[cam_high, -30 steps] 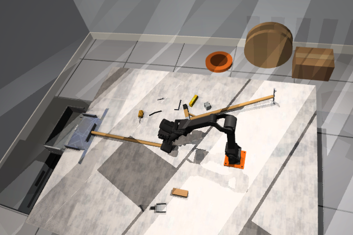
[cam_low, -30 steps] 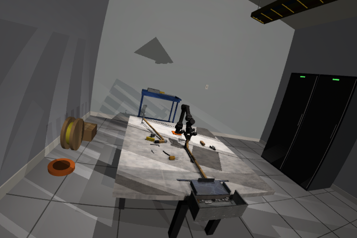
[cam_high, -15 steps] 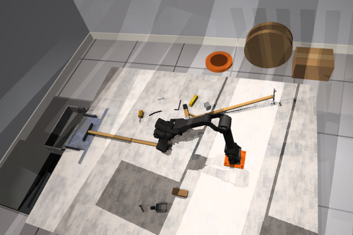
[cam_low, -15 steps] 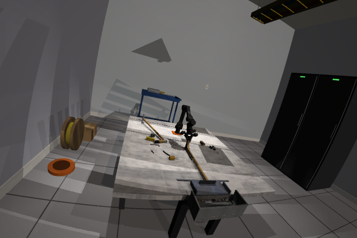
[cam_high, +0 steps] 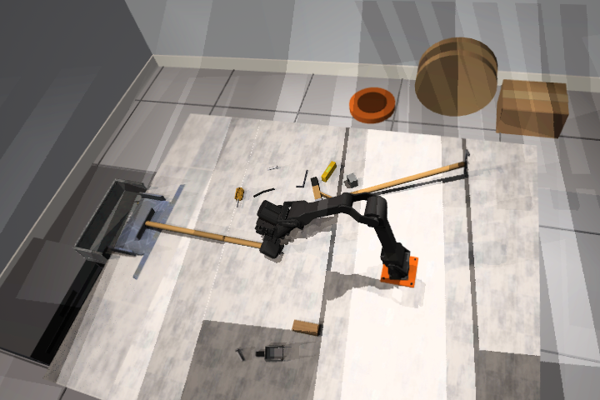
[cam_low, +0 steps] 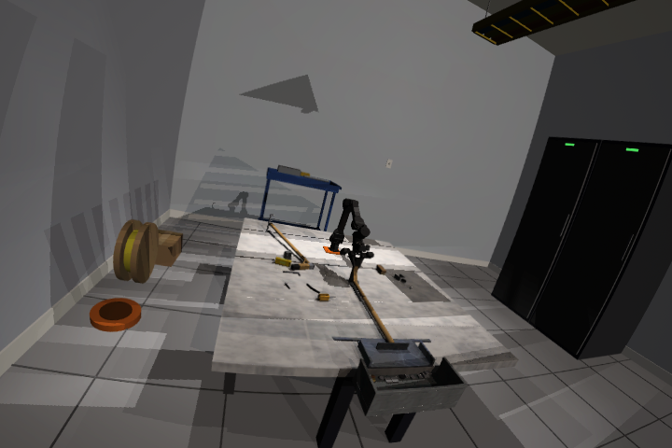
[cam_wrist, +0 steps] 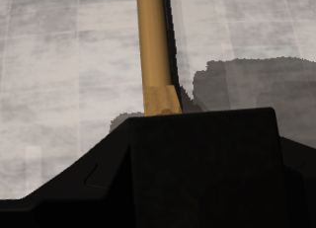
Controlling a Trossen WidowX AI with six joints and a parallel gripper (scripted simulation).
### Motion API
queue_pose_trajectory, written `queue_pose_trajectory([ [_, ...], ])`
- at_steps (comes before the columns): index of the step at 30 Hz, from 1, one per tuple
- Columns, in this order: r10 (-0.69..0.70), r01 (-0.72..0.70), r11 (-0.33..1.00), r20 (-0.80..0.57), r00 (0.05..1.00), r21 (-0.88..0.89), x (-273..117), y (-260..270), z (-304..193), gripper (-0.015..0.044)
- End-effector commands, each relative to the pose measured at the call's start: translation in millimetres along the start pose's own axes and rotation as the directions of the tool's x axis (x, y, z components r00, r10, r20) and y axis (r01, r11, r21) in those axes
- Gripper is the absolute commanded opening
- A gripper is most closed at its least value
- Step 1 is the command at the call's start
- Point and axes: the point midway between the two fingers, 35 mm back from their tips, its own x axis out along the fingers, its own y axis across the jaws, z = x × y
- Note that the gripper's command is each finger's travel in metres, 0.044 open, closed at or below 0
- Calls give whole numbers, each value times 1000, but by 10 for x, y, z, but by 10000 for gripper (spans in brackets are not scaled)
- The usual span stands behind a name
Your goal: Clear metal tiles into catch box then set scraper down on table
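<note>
My gripper (cam_high: 263, 246) (cam_low: 355, 265) is shut on the long scraper's wooden handle (cam_high: 192, 232) (cam_low: 371, 308) (cam_wrist: 154, 40); the wrist view shows the handle running ahead, with the fingertips hidden. The scraper's dark blade (cam_high: 144, 223) (cam_low: 392, 345) is over the bluish steel plate (cam_high: 130, 239) (cam_low: 386, 358), across its middle part; I cannot tell whether it touches. The grey catch box (cam_high: 92, 220) (cam_low: 416, 399) hangs at the plate's far end. Several small metal tiles (cam_low: 395, 378) lie inside it. I see no tile on the plate, though the blade may hide some.
A second long-handled tool (cam_high: 409, 177) (cam_low: 289, 243) with a hooked end lies behind the arm. A yellow block (cam_high: 328, 171), a grey block (cam_high: 352, 180), an orange connector (cam_high: 238, 193) and black bits lie nearby. A wooden block (cam_high: 305, 327) and a small clamp-like part (cam_high: 273, 352) lie on the other side.
</note>
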Motion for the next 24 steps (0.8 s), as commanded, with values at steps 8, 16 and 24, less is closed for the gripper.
queue_pose_trajectory([
  [8, 2, -2, 1000, 17, 1000, -1, 50, 4, 193, 0],
  [16, 2, -2, 1000, 18, 1000, -1, 112, 6, 294, 0],
  [24, 2, -2, 1000, 19, 1000, -1, 176, 8, 392, 0],
])
